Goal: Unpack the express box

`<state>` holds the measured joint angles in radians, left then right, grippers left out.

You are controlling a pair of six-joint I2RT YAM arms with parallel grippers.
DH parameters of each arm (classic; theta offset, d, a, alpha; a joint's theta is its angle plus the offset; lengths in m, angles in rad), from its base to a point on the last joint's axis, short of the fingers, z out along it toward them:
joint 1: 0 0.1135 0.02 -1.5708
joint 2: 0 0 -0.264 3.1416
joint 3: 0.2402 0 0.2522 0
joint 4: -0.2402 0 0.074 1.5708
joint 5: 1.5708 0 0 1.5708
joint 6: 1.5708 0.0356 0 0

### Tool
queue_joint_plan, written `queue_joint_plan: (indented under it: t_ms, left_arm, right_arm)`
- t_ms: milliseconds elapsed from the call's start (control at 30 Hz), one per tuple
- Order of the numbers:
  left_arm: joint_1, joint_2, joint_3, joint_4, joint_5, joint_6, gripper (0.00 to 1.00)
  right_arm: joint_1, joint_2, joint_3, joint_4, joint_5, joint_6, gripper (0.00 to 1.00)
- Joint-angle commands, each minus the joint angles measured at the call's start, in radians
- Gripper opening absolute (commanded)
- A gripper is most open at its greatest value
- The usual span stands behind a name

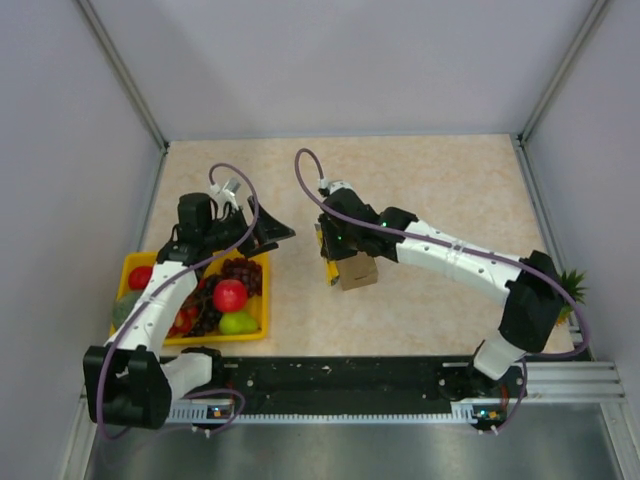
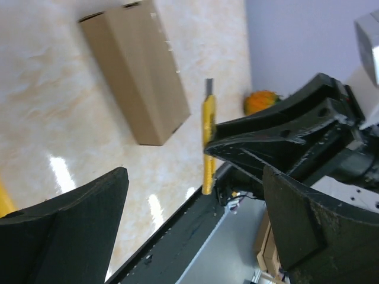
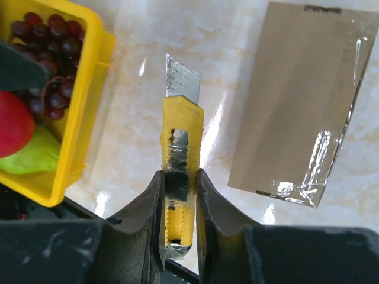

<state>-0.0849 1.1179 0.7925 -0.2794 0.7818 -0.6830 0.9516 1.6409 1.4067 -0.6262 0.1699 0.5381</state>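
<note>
The express box [image 1: 358, 273] is a small brown cardboard box lying flat on the table near its middle, with clear tape along one end [image 3: 302, 100]. My right gripper [image 3: 179, 195] is shut on a yellow utility knife [image 3: 180, 136] whose blade [image 3: 180, 80] is extended. The knife hangs just left of the box [image 2: 136, 71], not touching it. In the top view the right gripper [image 1: 335, 255] is above part of the box. My left gripper [image 1: 270, 235] hovers left of it, open and empty, its fingers [image 2: 65, 225] wide apart.
A yellow fruit tray [image 1: 128, 265] with grapes [image 3: 41, 53], a red apple [image 1: 229, 295] and a green pear [image 1: 238, 323] sits at the near left. A small orange fruit [image 1: 572, 285] lies at the right edge. A black rail [image 1: 350, 375] runs along the front.
</note>
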Motion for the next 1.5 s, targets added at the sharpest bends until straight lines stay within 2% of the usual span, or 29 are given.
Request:
queue_joint_plan:
  t_ms: [0, 133, 233, 300, 400, 533, 633, 733, 900, 1000, 1033, 1100, 1133, 1233, 1333, 1467]
  left_arm:
    - [-0.042, 0.028, 0.022, 0.266, 0.182, -0.082, 0.99]
    - [-0.087, 0.147, 0.082, 0.258, 0.191, -0.093, 0.95]
    - [-0.099, 0.242, 0.137, 0.272, 0.232, -0.122, 0.86]
    - [-0.105, 0.269, 0.166, 0.267, 0.241, -0.127, 0.79]
    - [-0.111, 0.281, 0.186, 0.255, 0.234, -0.119, 0.76]
    - [-0.113, 0.293, 0.201, 0.191, 0.226, -0.075, 0.56]
    - [-0.118, 0.283, 0.192, 0.187, 0.224, -0.063, 0.5]
    - [-0.125, 0.286, 0.195, 0.166, 0.221, -0.043, 0.39]
    - [-0.147, 0.295, 0.2, 0.141, 0.209, -0.012, 0.03]
    - [-0.15, 0.287, 0.206, 0.128, 0.192, -0.007, 0.0]
    - [-0.15, 0.281, 0.211, 0.115, 0.182, -0.006, 0.0]
    - [-0.15, 0.269, 0.234, 0.102, 0.168, -0.006, 0.0]
    - [-0.15, 0.263, 0.244, 0.085, 0.145, -0.004, 0.0]
    - [-0.15, 0.229, 0.298, 0.083, 0.108, -0.03, 0.0]
    - [-0.15, 0.189, 0.336, 0.158, 0.059, -0.111, 0.0]
    - [-0.154, 0.155, 0.366, 0.35, -0.005, -0.301, 0.0]
  right_arm:
    - [-0.024, -0.088, 0.0, 0.075, -0.119, -0.073, 0.04]
    - [-0.03, -0.107, 0.003, 0.098, -0.167, -0.064, 0.04]
    - [-0.031, -0.101, 0.008, 0.115, -0.214, -0.05, 0.04]
    - [-0.033, -0.099, 0.012, 0.12, -0.225, -0.044, 0.03]
    - [-0.034, -0.102, 0.006, 0.137, -0.237, -0.03, 0.03]
    - [-0.033, -0.112, -0.006, 0.152, -0.236, -0.02, 0.04]
    - [-0.033, -0.112, -0.011, 0.163, -0.234, -0.015, 0.05]
    - [-0.031, -0.107, -0.009, 0.168, -0.239, -0.009, 0.05]
    - [-0.031, -0.11, -0.011, 0.171, -0.242, 0.005, 0.06]
    - [-0.033, -0.124, -0.018, 0.172, -0.234, 0.013, 0.17]
    - [-0.033, -0.133, -0.021, 0.171, -0.228, 0.019, 0.34]
    - [-0.033, -0.154, -0.032, 0.169, -0.196, 0.025, 0.54]
    - [-0.033, -0.186, -0.046, 0.171, -0.181, 0.032, 0.7]
    - [-0.04, -0.281, -0.099, 0.201, -0.118, 0.054, 0.89]
    - [-0.079, -0.383, -0.182, 0.322, -0.145, 0.106, 0.94]
    - [-0.131, -0.453, -0.29, 0.578, -0.234, 0.209, 0.93]
